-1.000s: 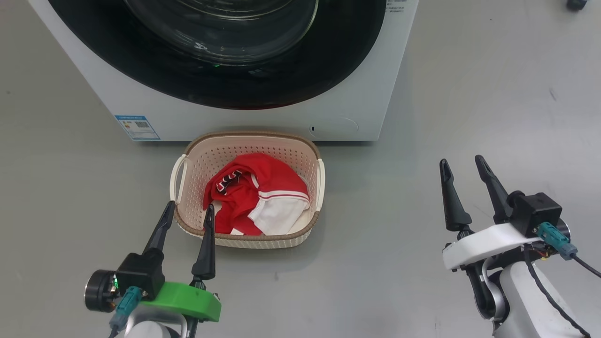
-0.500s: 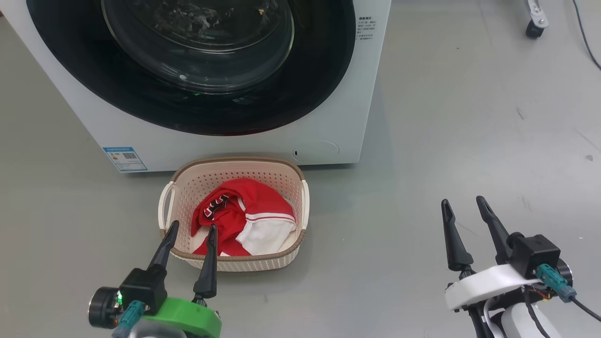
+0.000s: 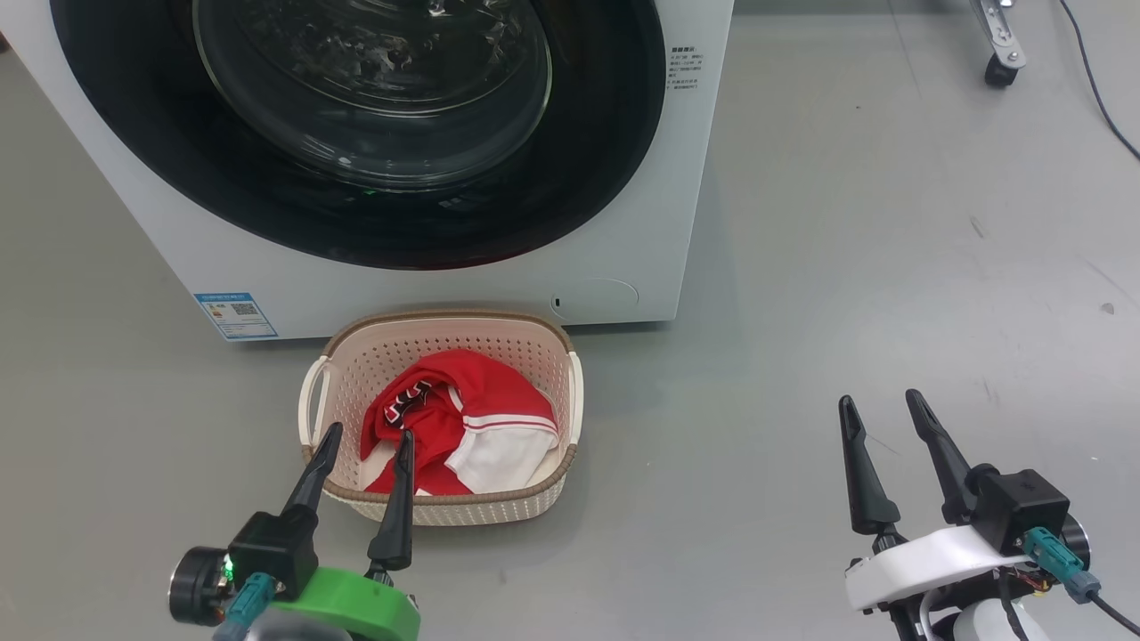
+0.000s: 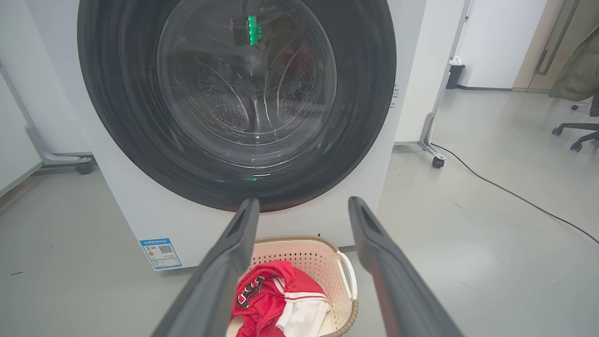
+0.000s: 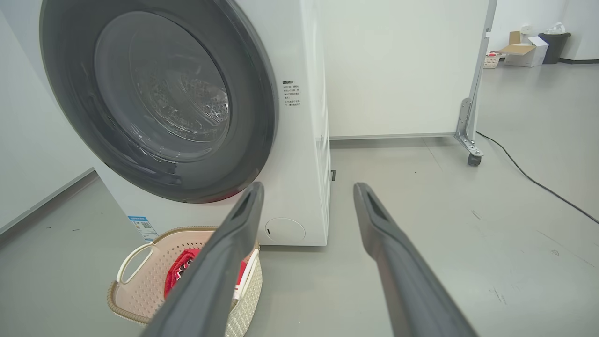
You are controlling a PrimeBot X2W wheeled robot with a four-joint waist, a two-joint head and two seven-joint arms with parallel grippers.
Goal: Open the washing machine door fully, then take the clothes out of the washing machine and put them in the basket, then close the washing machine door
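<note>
- Basket [image 3: 481, 509], near-left corner: left gripper [image 3: 370, 434] hangs over it in head view. Its fingers [image 3: 312, 481] are spread wide w/ nothing btwn them. Can't tell if a tip touches the rim.
- Well apart to the right, right gripper [image 3: 878, 399] sits over bare floor [image 3: 757, 356]. Fingers are likewise spread and empty, pointing fwd toward the machine.
- The basket stands on the floor just in front of the machine, under the door's lowest point. Far rim is close to the machine's base.
- Inside it, clothes [image 3: 481, 401]: red + white, bunched from the ctr to the near side. White panel w/ red stripes lies toward the right, dark striped trim toward the left.
- Behind the basket, washing machine [image 3: 445, 294]: white box on the floor. Blue label [image 3: 234, 315] is at the front's lower-left corner, round flap [image 3: 595, 300] at the lower right.
- On its front, washing machine door [image 3: 579, 178] is closed, black rim flat against the front. Steel drum [image 4: 252, 107] shows thru the glass bowl.
- Farthest, caster [image 3: 997, 69] on the floor beyond the machine's right side.
</note>
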